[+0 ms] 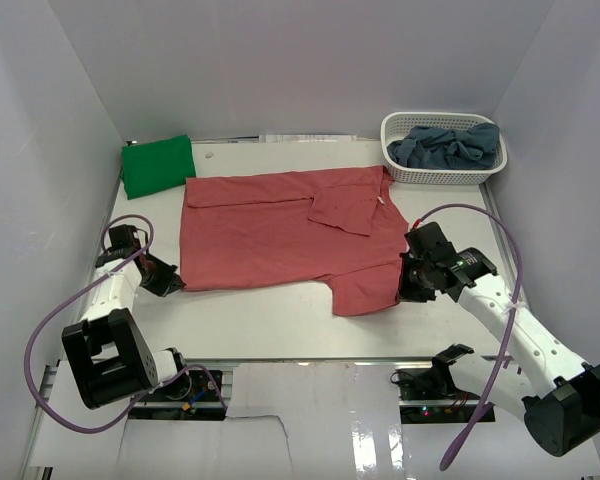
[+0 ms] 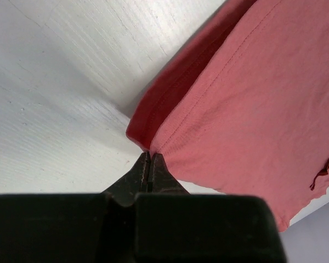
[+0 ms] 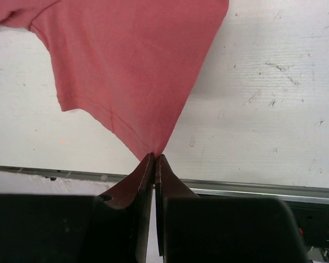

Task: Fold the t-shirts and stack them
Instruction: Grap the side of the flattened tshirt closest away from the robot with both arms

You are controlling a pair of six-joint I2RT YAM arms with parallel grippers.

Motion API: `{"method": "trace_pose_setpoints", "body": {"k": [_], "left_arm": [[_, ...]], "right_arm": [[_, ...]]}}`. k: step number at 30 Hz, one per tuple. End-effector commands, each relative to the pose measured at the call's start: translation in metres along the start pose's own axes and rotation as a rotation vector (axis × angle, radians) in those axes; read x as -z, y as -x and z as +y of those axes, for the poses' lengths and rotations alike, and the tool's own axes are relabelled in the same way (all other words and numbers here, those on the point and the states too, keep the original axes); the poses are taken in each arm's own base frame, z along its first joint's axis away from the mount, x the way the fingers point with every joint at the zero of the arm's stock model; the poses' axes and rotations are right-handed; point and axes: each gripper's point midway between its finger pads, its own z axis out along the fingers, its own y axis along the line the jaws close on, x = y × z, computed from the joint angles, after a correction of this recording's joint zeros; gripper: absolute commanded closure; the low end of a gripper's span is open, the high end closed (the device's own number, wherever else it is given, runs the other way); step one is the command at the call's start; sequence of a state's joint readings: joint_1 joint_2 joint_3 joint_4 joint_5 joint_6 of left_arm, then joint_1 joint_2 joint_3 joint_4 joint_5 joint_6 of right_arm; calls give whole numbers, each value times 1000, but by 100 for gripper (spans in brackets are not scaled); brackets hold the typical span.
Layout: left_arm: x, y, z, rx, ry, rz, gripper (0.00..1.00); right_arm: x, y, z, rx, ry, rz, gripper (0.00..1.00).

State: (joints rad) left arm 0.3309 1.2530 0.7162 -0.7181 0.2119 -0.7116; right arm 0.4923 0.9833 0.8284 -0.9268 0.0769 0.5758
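Roughly a third in, I'd say: green t-shirt (image 1: pixel 158 165) sits folded at the far-left corner of the desk (image 1: pixel 280 325). Grey-blue t-shirts (image 1: pixel 450 145) are bunched unfolded in the basket (image 1: pixel 400 173) at the far-right corner. Salmon-red t-shirt (image 1: pixel 270 240) lies spread mid-desk, one sleeve turned in. Left pincer (image 2: pixel 151 164) is clamped tight on its near-left corner. Right pincer (image 3: pixel 154 164) is clamped on the near-right corner, cloth taut there.

No readable lettering, label, brand, number or sign is showing on the salmon-red t-shirt (image 1: pixel 280 230) or anywhere around it.
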Motion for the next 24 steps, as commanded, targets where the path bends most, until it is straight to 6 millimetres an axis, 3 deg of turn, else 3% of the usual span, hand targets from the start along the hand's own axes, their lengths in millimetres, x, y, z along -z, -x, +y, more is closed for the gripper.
{"method": "trace_pose_setpoints", "body": {"k": [1,9,24], "left_arm": [[2,1,1,11,10,-11,100],[3,14,-11,19,-14,-36,100],[14,44,-44,27,-63,-74,100]], "right_arm": [[16,11,10,30,37,-24,92],[21,30,25,69,69,-32,92],[41,92,51,122,66,-127,92]]}}
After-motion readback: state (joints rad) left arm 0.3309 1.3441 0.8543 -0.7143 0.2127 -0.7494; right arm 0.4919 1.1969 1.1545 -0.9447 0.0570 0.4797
